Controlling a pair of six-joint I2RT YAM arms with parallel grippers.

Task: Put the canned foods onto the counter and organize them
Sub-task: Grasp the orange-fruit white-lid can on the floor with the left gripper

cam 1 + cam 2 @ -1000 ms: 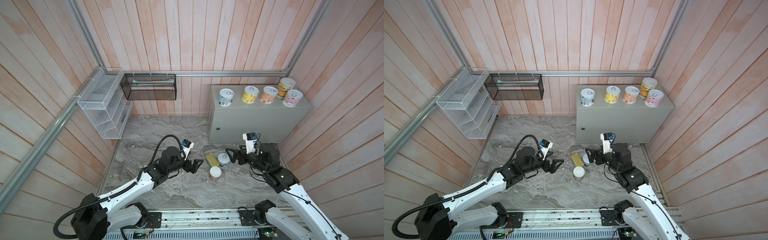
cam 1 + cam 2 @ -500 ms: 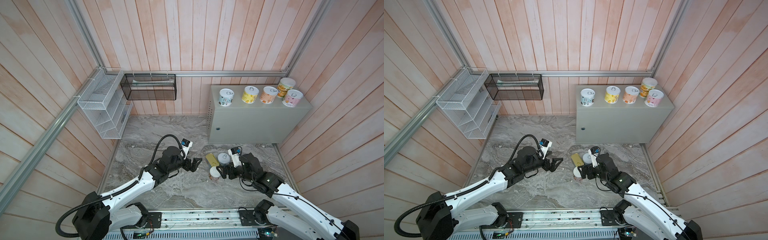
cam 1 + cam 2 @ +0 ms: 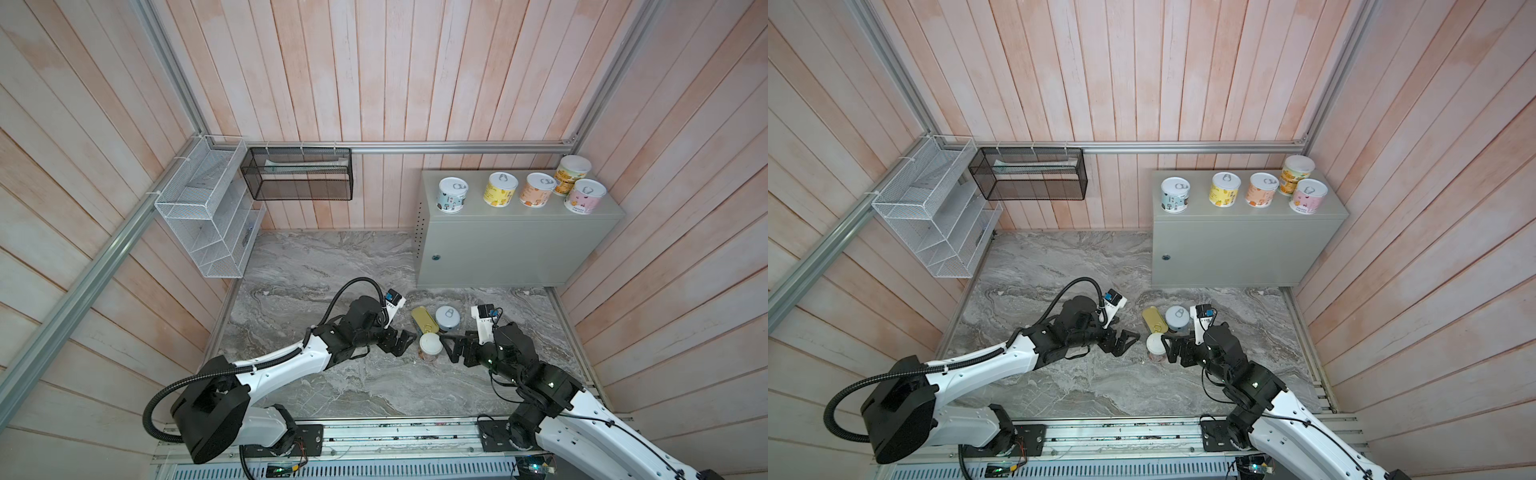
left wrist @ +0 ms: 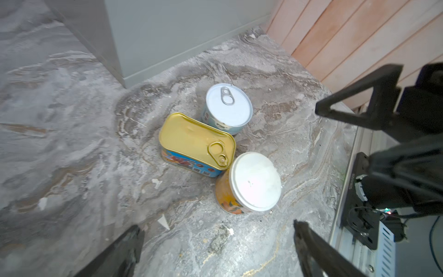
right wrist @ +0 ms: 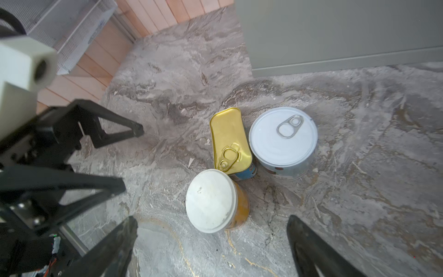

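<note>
Three canned foods stand close together on the marbled slab: an orange can with a plain white lid (image 3: 430,344) (image 4: 255,181) (image 5: 209,200), a rectangular blue tin with a gold top (image 3: 424,320) (image 4: 195,139) (image 5: 229,136), and a pale blue round can (image 3: 447,318) (image 4: 229,105) (image 5: 282,136). Several more round cans (image 3: 500,191) stand in a row on the grey-green counter (image 3: 498,249). My left gripper (image 3: 405,338) (image 4: 217,227) hangs open just left of the orange can. On that can's right, my right gripper (image 3: 451,347) (image 5: 211,219) is open and faces it. Neither holds anything.
A white wire basket (image 3: 203,216) hangs on the left wall and a black mesh basket (image 3: 299,174) on the back wall. The marbled slab (image 3: 332,266) ends at wooden walls on three sides. The arms' base rail (image 3: 374,432) runs along the front.
My right gripper has swung away from the counter's front, toward the near edge, and now sits low beside the orange can. The left gripper has come down lower. Both stayed open.
</note>
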